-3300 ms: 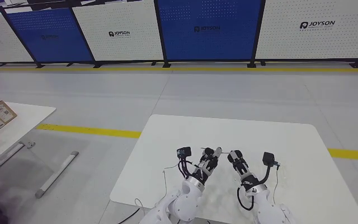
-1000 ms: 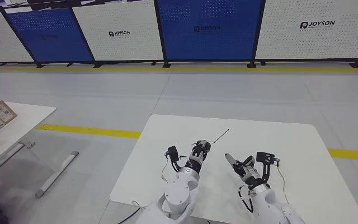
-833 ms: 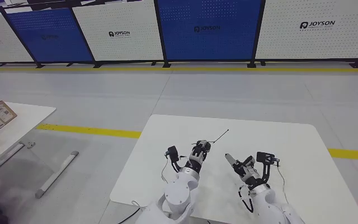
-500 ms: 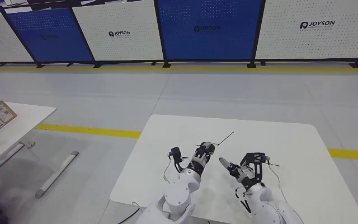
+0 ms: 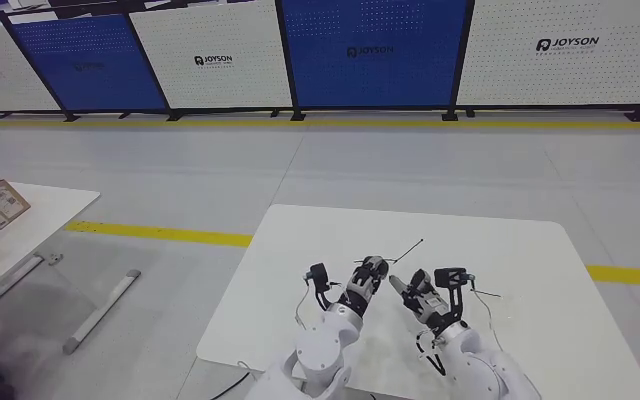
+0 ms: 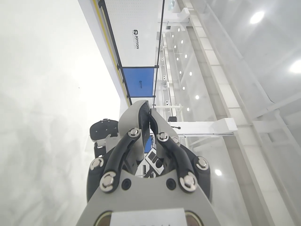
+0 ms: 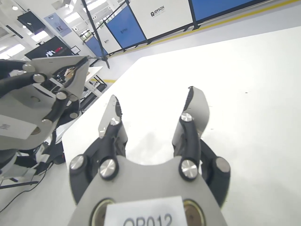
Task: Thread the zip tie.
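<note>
The left gripper [image 5: 374, 264] pinched a thin black zip tie [image 5: 406, 250] above the white table [image 5: 300, 240]. The right gripper [image 7: 153, 95] was wide open just beside it, maybe not touching.

White table [image 5: 500, 240] on pale grey floor [image 5: 200, 170], yellow floor line [image 5: 160, 234], blue and white partition panels [image 5: 375, 50] behind (perforated), ceiling lights [image 6: 256, 17], second table [image 5: 50, 205] nearby.

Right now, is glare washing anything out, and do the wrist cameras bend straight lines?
Top view: even light; the zip tie reads as a thin dark line on the white table. Left wrist view: ceiling lights flare, and the edges of the panels run slightly bowed. Right wrist view: the table glares bright beyond the right gripper, with lines leaning.
</note>
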`<state>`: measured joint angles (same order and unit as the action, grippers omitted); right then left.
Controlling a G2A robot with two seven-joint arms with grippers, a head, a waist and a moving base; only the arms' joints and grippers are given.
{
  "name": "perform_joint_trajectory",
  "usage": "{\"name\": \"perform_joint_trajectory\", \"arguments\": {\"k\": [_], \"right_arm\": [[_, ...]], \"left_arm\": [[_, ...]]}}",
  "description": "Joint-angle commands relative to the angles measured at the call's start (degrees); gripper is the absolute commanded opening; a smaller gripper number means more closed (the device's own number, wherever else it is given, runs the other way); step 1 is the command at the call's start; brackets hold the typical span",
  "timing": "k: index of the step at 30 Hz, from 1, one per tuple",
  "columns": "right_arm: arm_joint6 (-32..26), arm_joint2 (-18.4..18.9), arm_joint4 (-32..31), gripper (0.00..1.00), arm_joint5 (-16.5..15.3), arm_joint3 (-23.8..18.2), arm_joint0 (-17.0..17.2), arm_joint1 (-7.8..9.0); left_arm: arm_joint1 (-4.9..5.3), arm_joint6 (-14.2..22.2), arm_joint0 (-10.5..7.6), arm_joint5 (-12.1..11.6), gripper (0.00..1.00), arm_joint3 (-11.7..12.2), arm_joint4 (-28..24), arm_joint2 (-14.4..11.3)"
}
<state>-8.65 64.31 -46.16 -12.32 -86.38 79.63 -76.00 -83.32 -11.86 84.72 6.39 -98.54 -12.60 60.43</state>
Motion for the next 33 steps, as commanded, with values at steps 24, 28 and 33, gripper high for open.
{"name": "perform_joint_trajectory", "arguments": {"k": [24, 28, 33], "right_arm": [[2.32, -0.57, -1.87, 0.29, -0.24, -1.35, -0.03, -0.01], [2.24, -0.71, -2.12, 0.26, -0.11, -1.43, -0.05, -0.03], [1.85, -0.98, -2.47, 0.25, 0.35, -1.34, -0.33, -0.07]], "left_arm": [[0.11, 0.3, 0.39, 0.2, 0.0, 1.11, 3.95, -2.06], [0.08, 0.18, 0.31, 0.2, 0.0, 1.34, 4.29, -2.32], [0.07, 0.09, 0.26, 0.3, 0.0, 1.49, 4.54, -2.49]]}}
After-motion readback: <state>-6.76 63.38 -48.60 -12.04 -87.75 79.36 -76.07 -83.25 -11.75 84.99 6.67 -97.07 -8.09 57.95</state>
